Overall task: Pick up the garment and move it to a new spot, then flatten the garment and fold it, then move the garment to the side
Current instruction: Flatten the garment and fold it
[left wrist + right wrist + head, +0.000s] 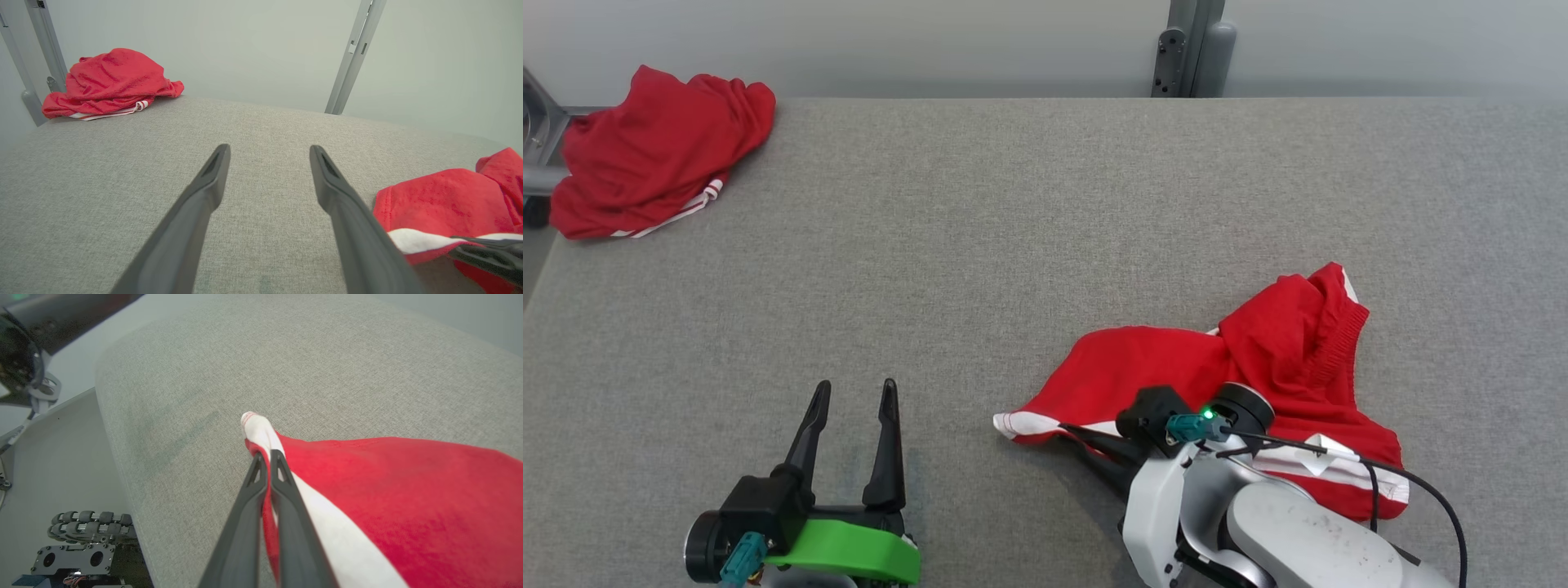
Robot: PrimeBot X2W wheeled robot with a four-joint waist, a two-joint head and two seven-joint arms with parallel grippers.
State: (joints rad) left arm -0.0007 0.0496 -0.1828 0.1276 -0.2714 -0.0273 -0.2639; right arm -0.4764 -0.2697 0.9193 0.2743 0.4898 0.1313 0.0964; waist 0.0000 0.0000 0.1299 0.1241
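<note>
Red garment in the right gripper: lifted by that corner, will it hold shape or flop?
Probably flops: the red garment lies crumpled in soft folds. The right gripper pinches only its white hem, so the rest likely trails, dragging on the table.

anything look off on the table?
Nothing damaged. A second red garment sits bunched at the far left corner of the table, seemingly overhanging the edge. The near garment is crumpled, right tool shut on its white hem.
</note>
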